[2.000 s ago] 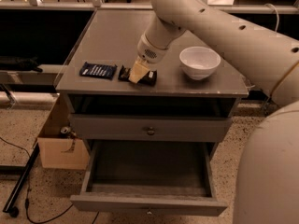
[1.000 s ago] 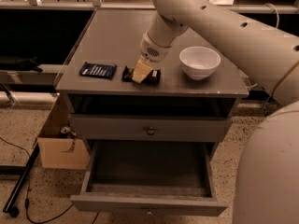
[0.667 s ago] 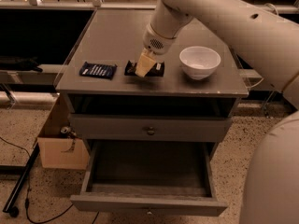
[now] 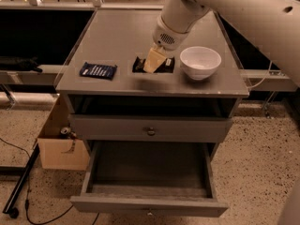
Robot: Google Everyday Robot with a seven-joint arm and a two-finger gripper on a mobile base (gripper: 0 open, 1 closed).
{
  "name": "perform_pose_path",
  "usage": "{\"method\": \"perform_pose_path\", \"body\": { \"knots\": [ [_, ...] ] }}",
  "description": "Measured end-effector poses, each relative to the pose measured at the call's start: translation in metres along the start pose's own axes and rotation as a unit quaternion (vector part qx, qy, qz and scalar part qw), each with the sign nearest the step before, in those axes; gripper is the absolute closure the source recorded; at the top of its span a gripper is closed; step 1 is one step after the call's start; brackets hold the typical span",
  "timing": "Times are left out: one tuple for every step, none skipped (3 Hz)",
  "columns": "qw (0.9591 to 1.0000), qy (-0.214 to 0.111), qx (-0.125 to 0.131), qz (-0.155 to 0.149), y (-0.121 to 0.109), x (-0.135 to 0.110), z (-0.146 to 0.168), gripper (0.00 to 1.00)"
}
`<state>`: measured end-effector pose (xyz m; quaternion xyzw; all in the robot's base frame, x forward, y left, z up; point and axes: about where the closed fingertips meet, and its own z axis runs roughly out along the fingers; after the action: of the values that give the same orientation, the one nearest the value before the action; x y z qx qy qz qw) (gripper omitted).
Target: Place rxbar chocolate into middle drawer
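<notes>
Above the grey cabinet [image 4: 117, 32], near its front edge, the rxbar chocolate [image 4: 167, 65] is held up in its dark wrapper, roughly midway along the edge. The gripper [image 4: 153, 62] is on the bar, its pale tan tip covering the middle of the wrapper, so only the two dark ends show on either side. The gripper is clamped on the bar and lifting it. The white arm [image 4: 225, 3] reaches in from the upper right and slants down to that spot. Just to the right of the bar stands a white bowl [image 4: 200, 62], upright and close beside it, though contact is hard to judge. To the left, apart from the bar, lies a blue-wrapped bar [image 4: 98, 70] with white lettering. Below the top, the upper drawer front [image 4: 187, 128] is pushed in, its round knob [image 4: 150, 131] at the centre. Beneath it the middle drawer [image 4: 149, 205] is pulled well out, its dark inside open to view. A cardboard box [image 4: 61, 151] sits on the speckled floor [image 4: 253, 163] at the cabinet's left side
</notes>
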<state>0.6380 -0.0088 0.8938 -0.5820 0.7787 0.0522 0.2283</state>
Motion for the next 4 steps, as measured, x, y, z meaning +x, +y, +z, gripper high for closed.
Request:
{"method": "perform_pose_path", "body": {
  "knots": [
    [0.9995, -0.018, -0.001, 0.028, 0.024, 0.022, -0.016, 1.0],
    [0.9959, -0.055, 0.001, 0.072, 0.084, 0.061, -0.042, 1.0],
    [0.9898, -0.078, -0.001, 0.119, 0.139, 0.097, -0.046, 1.0],
    [0.9898, -0.078, -0.001, 0.119, 0.139, 0.097, -0.046, 1.0]
  ]
}}
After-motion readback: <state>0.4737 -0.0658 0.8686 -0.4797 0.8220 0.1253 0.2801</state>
